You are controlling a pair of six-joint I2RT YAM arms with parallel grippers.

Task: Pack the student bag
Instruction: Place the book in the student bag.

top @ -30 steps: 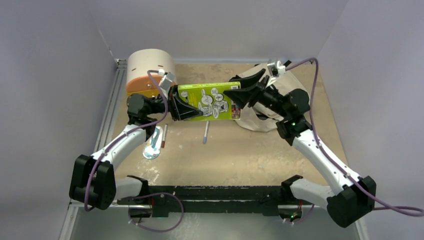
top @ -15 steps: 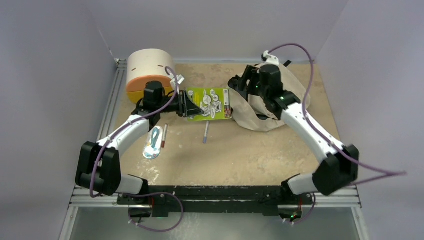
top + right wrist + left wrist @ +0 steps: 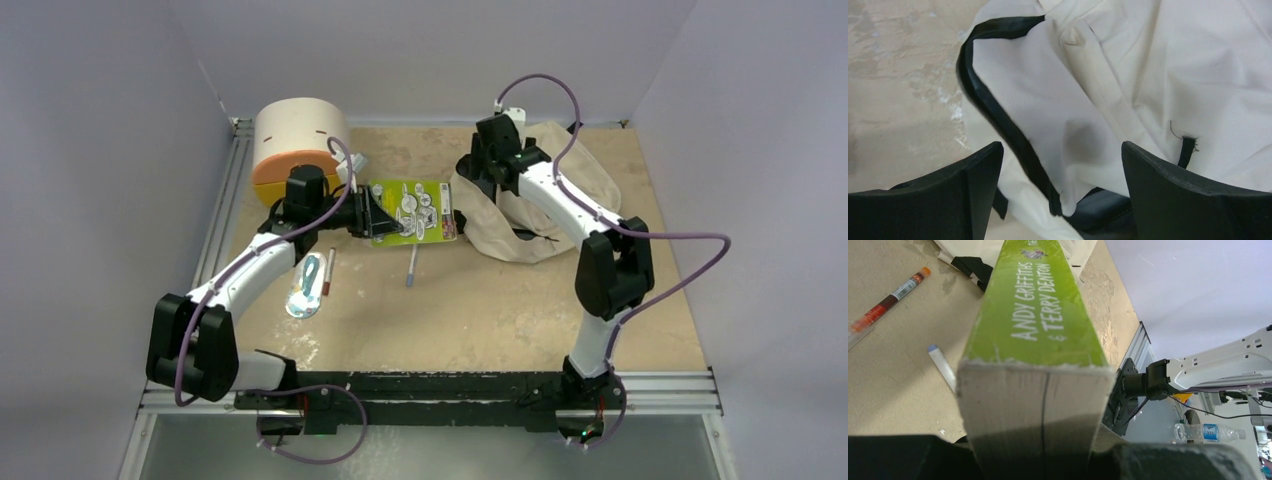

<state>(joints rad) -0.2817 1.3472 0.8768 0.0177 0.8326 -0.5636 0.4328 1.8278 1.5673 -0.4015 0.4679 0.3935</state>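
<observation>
The student bag (image 3: 545, 205) is a cream fabric backpack with black zipper trim, lying slumped at the back right. My left gripper (image 3: 372, 214) is shut on the left end of a green book (image 3: 415, 208) and holds it flat just left of the bag. The left wrist view shows the book's green spine (image 3: 1038, 305) and its page edge clamped in that gripper (image 3: 1033, 460). My right gripper (image 3: 472, 180) is open and empty over the bag's left rim. In the right wrist view the gripper (image 3: 1060, 165) straddles the black-edged flap of the bag (image 3: 1048, 100).
A cream cylindrical drawer box (image 3: 298, 140) with an orange front stands at the back left. A red marker (image 3: 329, 272), a blue-tipped pen (image 3: 412, 265) and a silvery blue item (image 3: 303, 297) lie on the table below the book. Walls close both sides.
My right gripper has let go of the book's right end and swung back over the bag's rim. The left gripper has lowered the book.
</observation>
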